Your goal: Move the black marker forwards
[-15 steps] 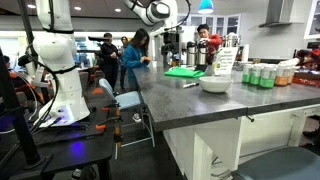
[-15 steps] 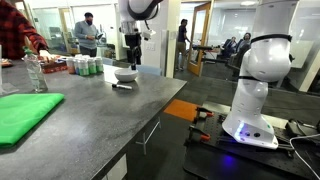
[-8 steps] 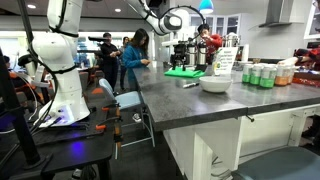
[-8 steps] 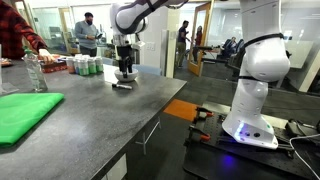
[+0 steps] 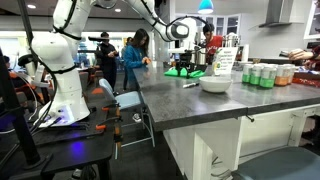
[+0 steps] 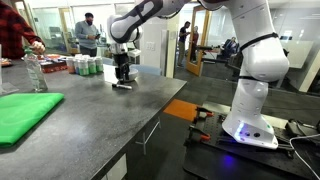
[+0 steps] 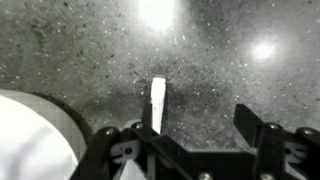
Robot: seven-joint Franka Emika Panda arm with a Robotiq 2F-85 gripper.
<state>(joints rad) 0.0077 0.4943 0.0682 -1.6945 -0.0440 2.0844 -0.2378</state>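
The black marker [image 5: 190, 84] is a small thin white stick lying on the grey counter, just beside the white bowl [image 5: 214, 84]. It also shows in an exterior view [image 6: 123, 86] in front of the bowl. In the wrist view it is a pale thin stick [image 7: 157, 98] next to the bowl's rim [image 7: 35, 130] at the lower left. My gripper [image 5: 184, 66] hangs just above the marker [image 6: 124, 72]. In the wrist view the gripper [image 7: 200, 120] is open and empty, with the marker's end by one finger [image 7: 150, 118].
A green cloth [image 6: 25, 112] lies on the counter [image 6: 100, 120] and also shows in the other exterior view [image 5: 183, 71]. Several cans [image 5: 260, 76] and a sign card [image 5: 226, 60] stand behind the bowl. A bottle [image 6: 36, 74] stands near the cans. People stand at the back.
The arm has swung over and lowered the gripper from high above the counter down to just over the marker. The marker and bowl have not moved.
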